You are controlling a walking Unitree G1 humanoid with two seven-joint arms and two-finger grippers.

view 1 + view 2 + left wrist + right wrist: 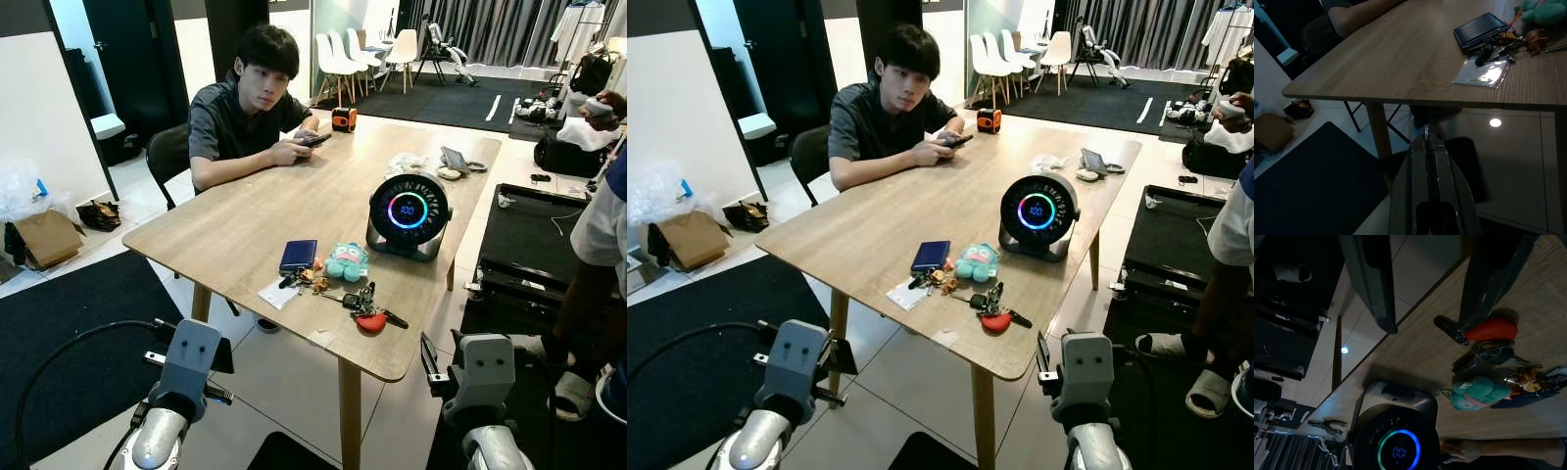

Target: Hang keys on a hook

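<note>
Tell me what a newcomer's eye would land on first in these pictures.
The round black fan with its glowing rainbow ring stands out on the light wooden table, toward its right side. Near the table's front edge lies a cluster: a bunch of keys with a red fob, a teal plush toy and a dark blue wallet. A person in a dark shirt sits at the far left side.

The keys (364, 305) (red fob attached) lie flat near the table's (225, 230) front edge.
</note>
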